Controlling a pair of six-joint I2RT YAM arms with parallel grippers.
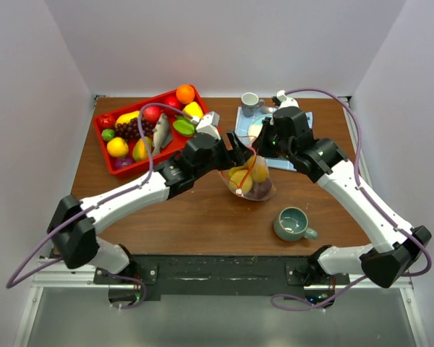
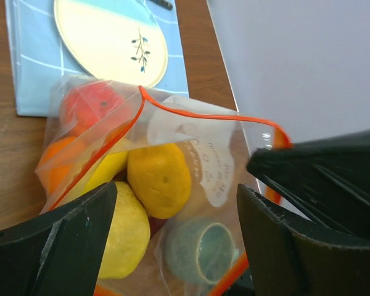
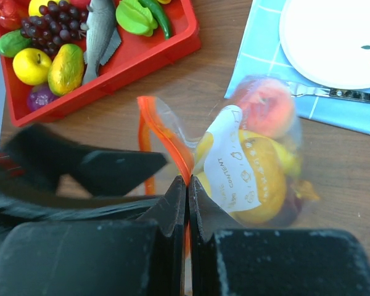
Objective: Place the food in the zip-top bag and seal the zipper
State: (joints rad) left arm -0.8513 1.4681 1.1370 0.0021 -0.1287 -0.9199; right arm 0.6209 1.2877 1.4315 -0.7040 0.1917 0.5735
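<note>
at the worktop (image 1: pixel 195 217) centre, right pincer (image 3: pixel 187 185) clamped on the zipper (image 3: pixel 145 135), its strip running toward the wide-open left pincer (image 2: pixel 176 203) straddling the filled bag (image 2: pixel 191 129).

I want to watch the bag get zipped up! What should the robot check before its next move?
1. Some food inside the zip-top bag: ok.
2. All food bagged: not ok, lots lies in the red tray.
3. Zipper sealed: not ok, the mouth gapes.
4. Right jaws pinching the zipper edge: ok, shut on it.
5. Left jaws open: ok, wide apart by the bag.
6. White slider found: ok, at the end of the zipper strip.
</note>
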